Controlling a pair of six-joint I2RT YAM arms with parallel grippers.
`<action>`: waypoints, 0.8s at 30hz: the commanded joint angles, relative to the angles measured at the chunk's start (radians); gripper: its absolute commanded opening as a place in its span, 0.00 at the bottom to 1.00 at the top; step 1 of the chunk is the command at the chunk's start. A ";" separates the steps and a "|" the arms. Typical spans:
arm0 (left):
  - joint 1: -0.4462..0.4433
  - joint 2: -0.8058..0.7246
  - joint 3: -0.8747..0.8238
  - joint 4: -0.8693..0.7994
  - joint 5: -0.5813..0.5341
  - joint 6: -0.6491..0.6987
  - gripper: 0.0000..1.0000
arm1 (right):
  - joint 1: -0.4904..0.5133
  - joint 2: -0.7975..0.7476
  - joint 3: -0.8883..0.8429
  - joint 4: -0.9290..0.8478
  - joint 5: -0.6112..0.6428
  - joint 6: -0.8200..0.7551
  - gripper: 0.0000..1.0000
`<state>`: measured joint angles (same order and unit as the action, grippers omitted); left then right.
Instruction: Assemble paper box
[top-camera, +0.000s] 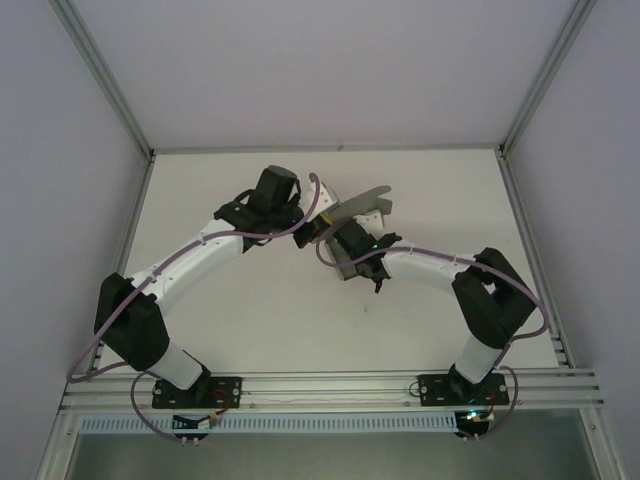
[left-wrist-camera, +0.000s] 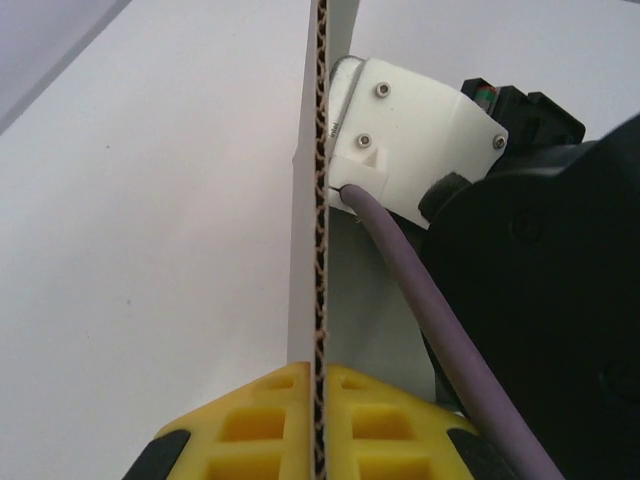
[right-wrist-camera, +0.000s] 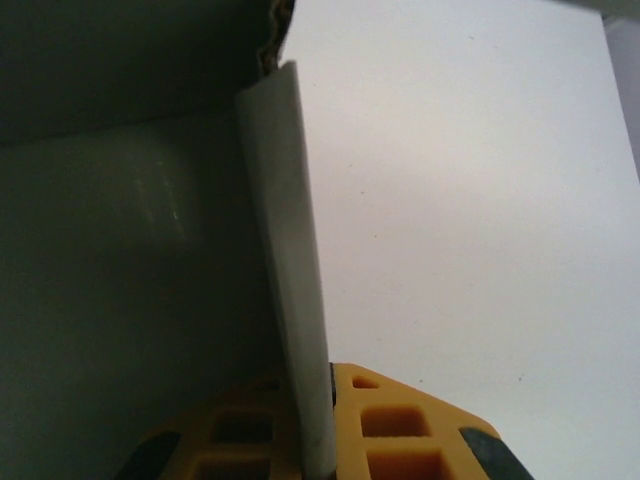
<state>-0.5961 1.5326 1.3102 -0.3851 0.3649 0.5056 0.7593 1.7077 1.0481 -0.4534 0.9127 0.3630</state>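
Firstly, we list the box (top-camera: 358, 204): thin grey card with a brown corrugated core and one curved flap, held off the table (top-camera: 250, 310) near its middle. Left gripper (left-wrist-camera: 322, 405) pinches its cut edge between yellow pads (left-wrist-camera: 250, 420). Right gripper (right-wrist-camera: 318, 430) pinches a smooth pale flap. Purple cable (left-wrist-camera: 420, 300) runs just beside the card.

Setting: robotics laboratory, enclosed test cell.
- Silver aluminium extrusion posts (top-camera: 100, 70) are framing the cell at its corners.
- Pale blank panel walls (top-camera: 330, 60) are closing in three sides.
- A plain white flat tabletop (top-camera: 300, 330) is serving as the work surface.
- A slotted silver aluminium rail (top-camera: 330, 385) is running along the near edge.
- A left white-and-black jointed robot arm (top-camera: 190, 265) and its right twin (top-camera: 432, 268) are standing on black base plates (top-camera: 197, 392) on that rail.
- Thin purple cables (top-camera: 84, 358) are trailing along both.
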 joint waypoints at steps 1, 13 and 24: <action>0.003 -0.037 0.052 -0.075 0.028 -0.020 0.00 | -0.058 0.045 -0.040 -0.193 0.144 0.063 0.03; 0.005 -0.005 0.042 -0.143 0.048 0.074 0.00 | -0.064 -0.356 -0.243 0.172 -0.352 -0.129 0.52; 0.005 0.005 0.049 -0.181 0.060 0.111 0.00 | -0.084 -0.587 -0.295 0.128 -0.510 -0.119 0.72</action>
<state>-0.5987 1.5326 1.3270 -0.5400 0.4019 0.5907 0.6861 1.1442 0.7750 -0.3145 0.4591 0.2306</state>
